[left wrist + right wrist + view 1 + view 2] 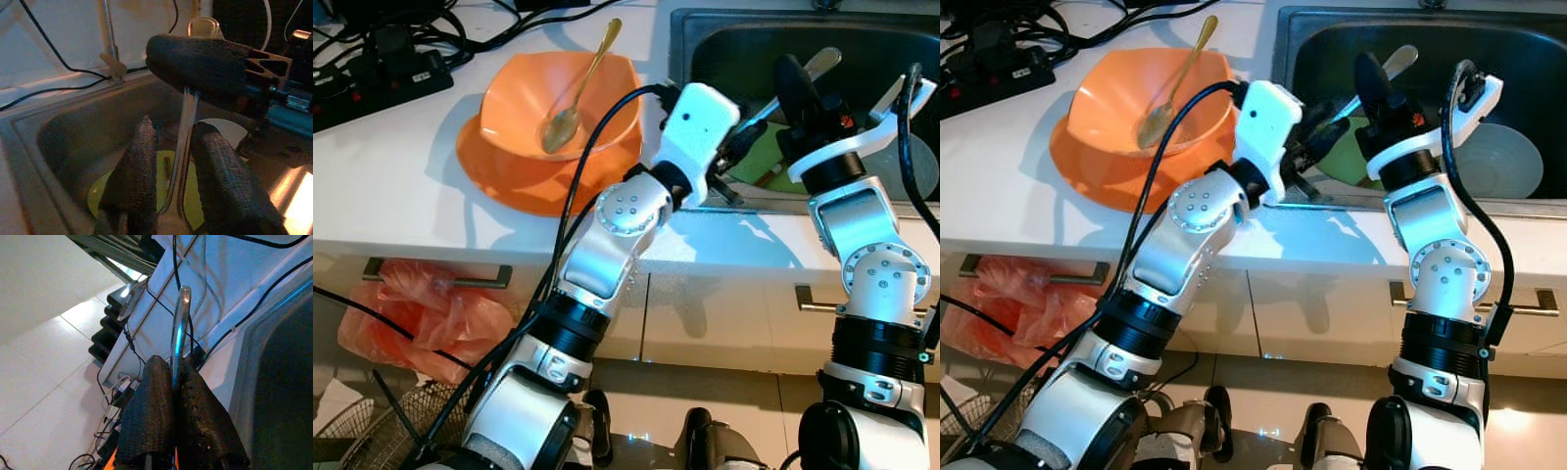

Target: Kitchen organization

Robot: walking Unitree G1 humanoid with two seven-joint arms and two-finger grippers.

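Over the steel sink (683, 39), my right gripper (795, 86) is shut on the handle of a silver utensil (820, 65), whose rounded end rises past the fingertips (156, 377). My left gripper (176, 128) reaches in from the counter side and straddles the same shaft lower down. It is open, with a narrow gap on one side. A green plate (195, 208) lies in the basin below both. On the white counter to the left, an orange bowl (524, 98) stands on an orange plate (504, 181) with a gold spoon (579, 86) resting in it.
A white plate (1500, 162) lies in the sink's right part. A black power strip (374, 78) and cables sit at the counter's back left. Below the counter are drawers with metal handles (440, 280) and a pink plastic bag (421, 318).
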